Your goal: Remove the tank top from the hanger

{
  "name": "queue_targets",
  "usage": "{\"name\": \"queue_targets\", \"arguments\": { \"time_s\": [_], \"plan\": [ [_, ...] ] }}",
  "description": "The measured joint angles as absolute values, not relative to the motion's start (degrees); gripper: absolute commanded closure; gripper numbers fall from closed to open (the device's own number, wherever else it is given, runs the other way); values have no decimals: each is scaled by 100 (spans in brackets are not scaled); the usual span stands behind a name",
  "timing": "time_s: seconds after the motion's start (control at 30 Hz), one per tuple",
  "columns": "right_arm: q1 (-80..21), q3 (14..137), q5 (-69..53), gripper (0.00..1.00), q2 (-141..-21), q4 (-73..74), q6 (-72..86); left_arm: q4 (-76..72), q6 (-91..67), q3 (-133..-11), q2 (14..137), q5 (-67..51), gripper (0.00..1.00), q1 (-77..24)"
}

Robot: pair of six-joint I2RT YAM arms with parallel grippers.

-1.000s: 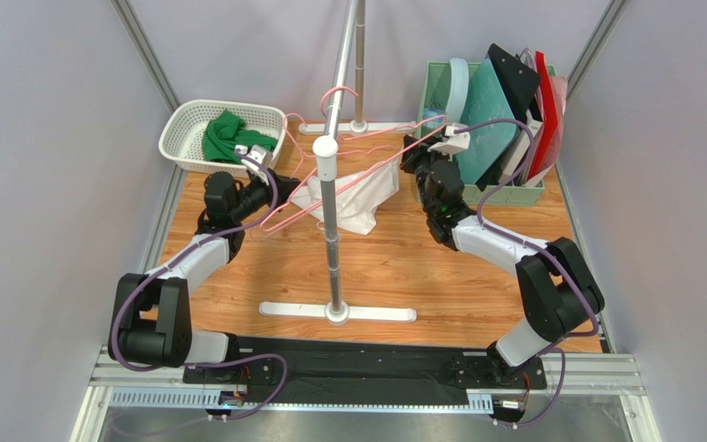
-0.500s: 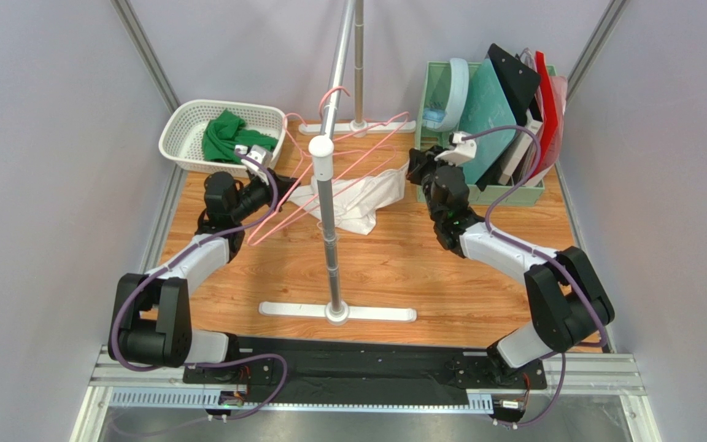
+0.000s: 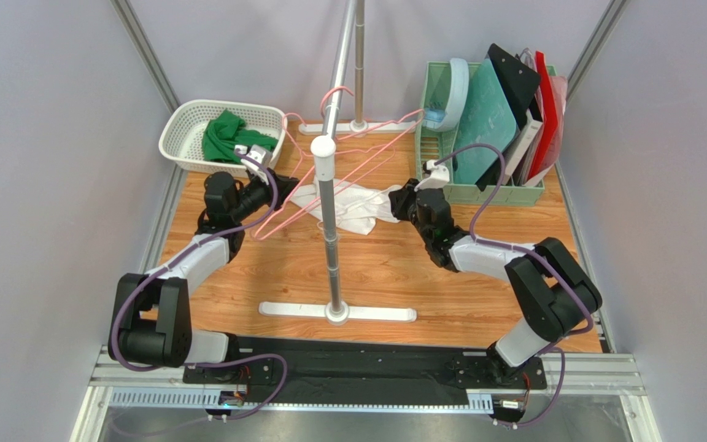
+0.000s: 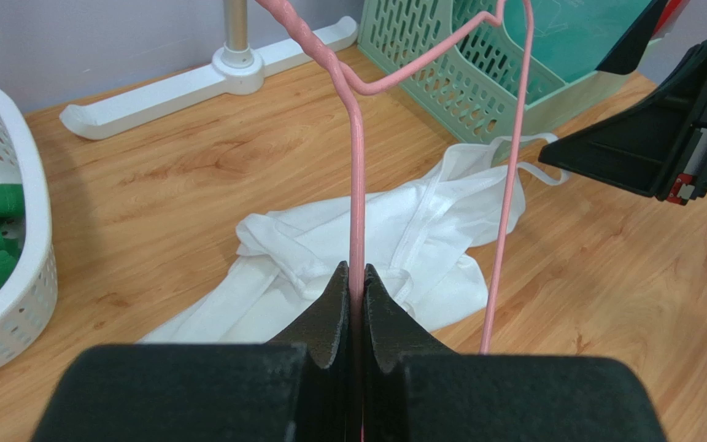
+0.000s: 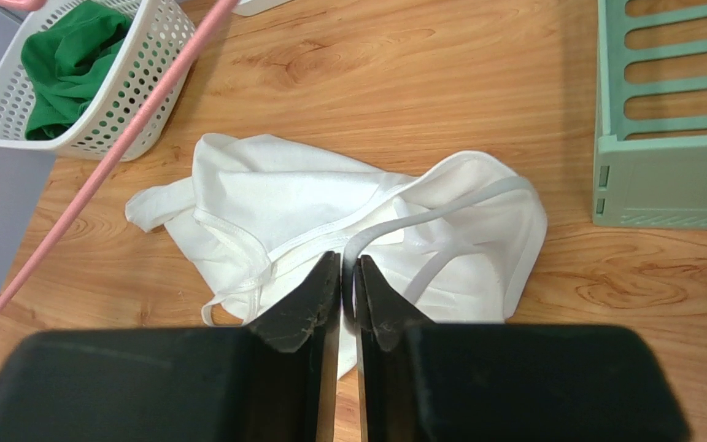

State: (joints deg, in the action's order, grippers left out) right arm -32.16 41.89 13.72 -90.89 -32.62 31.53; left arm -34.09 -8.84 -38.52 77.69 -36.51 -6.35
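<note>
The white tank top (image 3: pixel 348 204) lies crumpled on the wooden tabletop (image 3: pixel 403 276), a little above the middle of the top view, with its straps spread over its right half. No part of it looks threaded on the pink hanger (image 4: pixel 355 184), whose wire runs above the cloth in the left wrist view. One strap loop does lie close to the far wire, and I cannot tell whether they touch.

The left tool (image 4: pixel 354 284) is pressed together on the hanger's wire and holds it up off the tabletop. The right tool (image 5: pixel 348 269) hangs low at the garment's right edge. Its fingers are almost together with a sliver of gap, and a strap curls in at their tips. Whether they pinch that strap or have let it go cannot be told.

By my judgement the removal itself is all but done. What is left is to confirm the strap is free and to carry the hanger clear.

Room is tight around the cloth:
- The stand's upright pole (image 3: pixel 331 230) crosses in front of the cloth in the top view.
- The green crate (image 3: pixel 505 193) sits just right of the right tool.
- The white basket (image 3: pixel 182 124), holding green cloth (image 3: pixel 223 136), fills the upper left.

The bare wood toward the bottom of the frame, either side of the stand's foot, is the open space.
</note>
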Motion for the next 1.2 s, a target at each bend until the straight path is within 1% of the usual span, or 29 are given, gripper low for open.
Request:
{"name": "queue_targets", "arguments": {
  "time_s": [0.03,0.07,0.13,0.17,0.2,0.23,0.3,0.33,0.4,0.57,0.8,1.03,1.2],
  "plan": [
    [-3223,4189,1352,77,-9122,-3236,3164,-3409,-884,-3852,7769,-3642,100,-635],
    [-3221,4189,1350,70,-9137,-3208,3186,-3409,-884,-3850,7769,-3632,100,-635],
    [-3221,4189,1343,64,-9164,-3114,3197,-3409,-884,-3852,7769,-3618,100,-635],
    [-3221,4189,1343,55,-9166,-3037,3197,-3409,-884,-3852,7769,-3612,100,-635],
    [-3221,4191,1341,52,-9168,-2967,3201,-3409,-886,-3852,7769,-3610,100,-635],
    [-3221,4195,1337,43,-9168,-2838,3194,-3409,-886,-3852,7769,-3607,100,-635],
    [-3223,4211,1343,36,-9168,-2685,3194,-3409,-886,-3852,7769,-3605,100,-635],
    [-3223,4222,1343,30,-9161,-2580,3192,-3409,-886,-3852,7769,-3605,100,-635],
    [-3232,4250,1339,25,-9135,-2296,3183,-3409,-886,-3852,7769,-3603,100,-633],
    [-3280,4263,1288,22,-8709,-1466,3140,-3424,-978,-3857,7913,-3583,100,-635],
    [-3288,4119,1214,22,-7391,-770,2862,-3177,-1131,-3997,8090,-3326,100,-633],
    [-3288,3649,1028,22,-6429,-548,2827,-2915,-1546,-4628,8497,-3583,100,-399],
    [-3288,3358,932,22,-5743,-202,2816,-2547,-1789,-5548,8858,-4160,100,-97]
  ]
}}
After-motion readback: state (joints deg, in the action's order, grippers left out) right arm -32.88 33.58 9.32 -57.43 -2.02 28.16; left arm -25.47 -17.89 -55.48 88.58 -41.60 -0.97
